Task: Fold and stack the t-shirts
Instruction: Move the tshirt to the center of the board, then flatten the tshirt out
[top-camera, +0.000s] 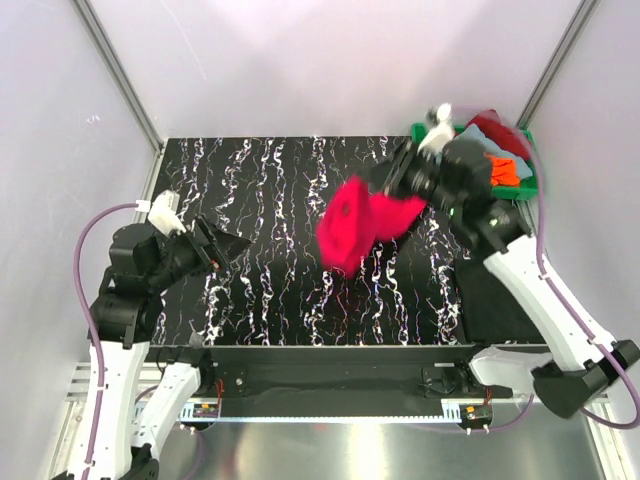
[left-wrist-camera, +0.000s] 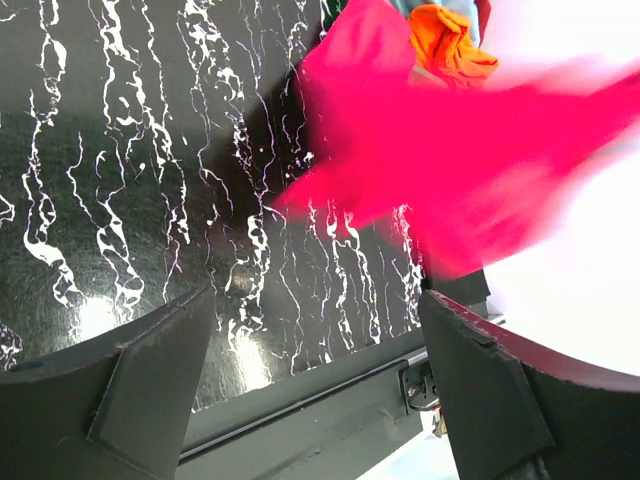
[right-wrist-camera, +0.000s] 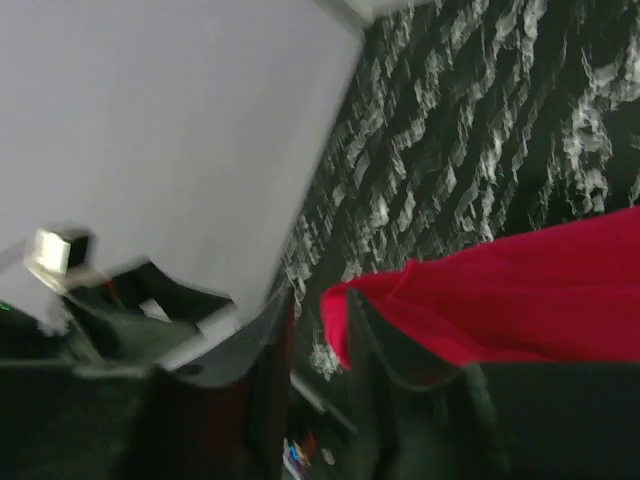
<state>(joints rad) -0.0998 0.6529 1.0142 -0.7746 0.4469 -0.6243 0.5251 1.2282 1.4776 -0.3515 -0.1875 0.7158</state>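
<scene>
Top external view gives me the pinkish-red t-shirt (top-camera: 360, 225) bunched and motion-blurred over the middle-right of the black, white-veined bench (top-camera: 260, 200), just below the tip of the right pincer (top-camera: 385, 180). I can't make out from here how much of the cloth touches the bench.

On the right wrist view the two fingers stand a little apart with a narrow dark gap. The red cloth (right-wrist-camera: 520, 290) shows behind one finger (right-wrist-camera: 400, 370), and its edge sits right at that gap. I cannot tell whether the shirt is pinched or only lying there.

My left pincer (top-camera: 235, 243) sits well above the left side of the bench, well apart from the shirt. On its own camera the jaws are spread wide with nothing between them, and the blurred red shirt (left-wrist-camera: 450, 150) fills the upper right.

The green crate (top-camera: 527, 150) is at the far right corner of the bench. It holds an orange t-shirt (top-camera: 505, 170), a grey-blue one (top-camera: 470, 132) and a dark red one (top-camera: 497, 125), all crumpled.
</scene>
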